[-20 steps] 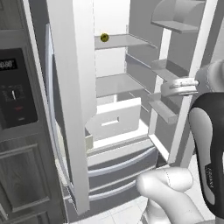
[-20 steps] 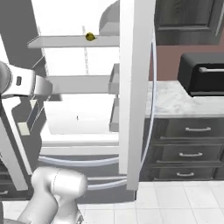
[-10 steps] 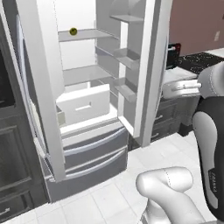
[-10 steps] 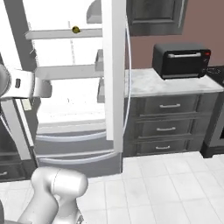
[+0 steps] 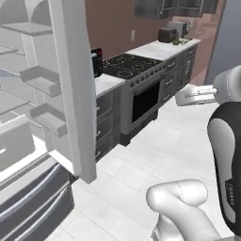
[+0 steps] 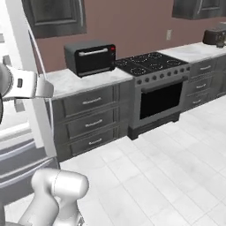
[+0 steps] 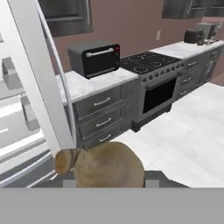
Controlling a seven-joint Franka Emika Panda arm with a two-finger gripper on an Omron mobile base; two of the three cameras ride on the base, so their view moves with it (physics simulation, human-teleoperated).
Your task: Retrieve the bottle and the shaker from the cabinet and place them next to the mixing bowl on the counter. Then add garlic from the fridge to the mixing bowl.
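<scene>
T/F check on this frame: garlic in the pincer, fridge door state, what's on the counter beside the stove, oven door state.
1. The pincer holds the garlic. True.
2. The fridge door is shut. False: it stands open, its shelves showing.
3. A toaster oven sits on the counter left of the stove. True.
4. The oven door under the stove hangs open. False: it is closed.
</scene>
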